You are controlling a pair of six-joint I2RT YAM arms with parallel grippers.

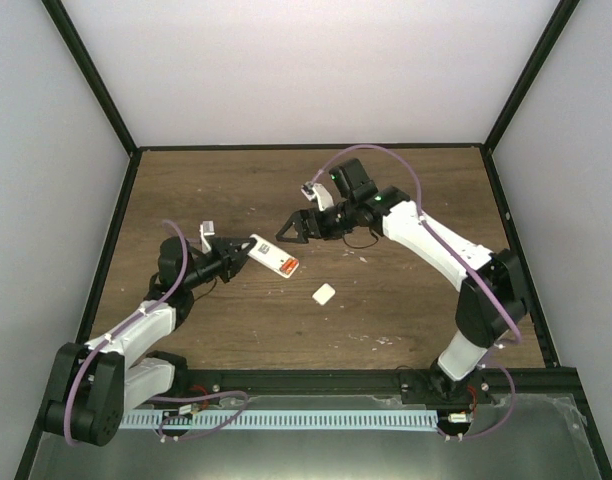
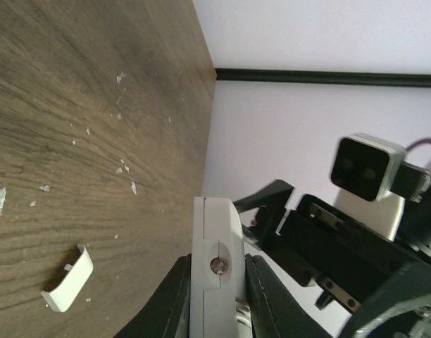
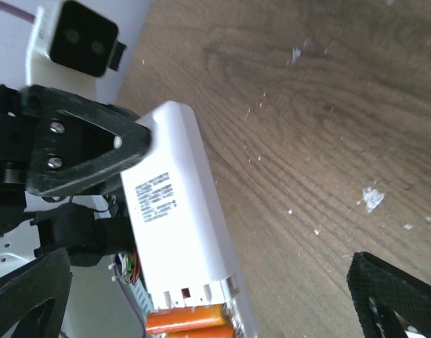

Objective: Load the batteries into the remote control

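- Left gripper [image 1: 238,250] is clamped shut on one end of the remote [image 1: 271,255]. In the left wrist view you can see both fingers [image 2: 175,299] pressed tight against its sides.
- The remote sticks out from that grip toward the middle of the table [image 1: 416,190], angled a bit to the right. Its back faces up, with a printed label on it.
- Its free end hangs well above the wood, not touching it.
- The batteries [image 3: 186,320] are in the recess at the remote's free end. The right wrist camera shows two orange cylinders lying side by side there. From above they're just an orange patch on the end.
- Right gripper [image 1: 291,228] has its jaws spread wide and there's nothing in them. It hangs just beside the remote's free end, on the far side, close but not touching.
- In its own camera the two black fingers [image 3: 395,299] sit way out at the frame edges, with the remote between them.
- The cover [image 1: 324,293], a little white curved piece, lies on the table by itself, nearer than the remote and off to the right.
- Pale specks [image 2: 124,169] are scattered on the dark wood.
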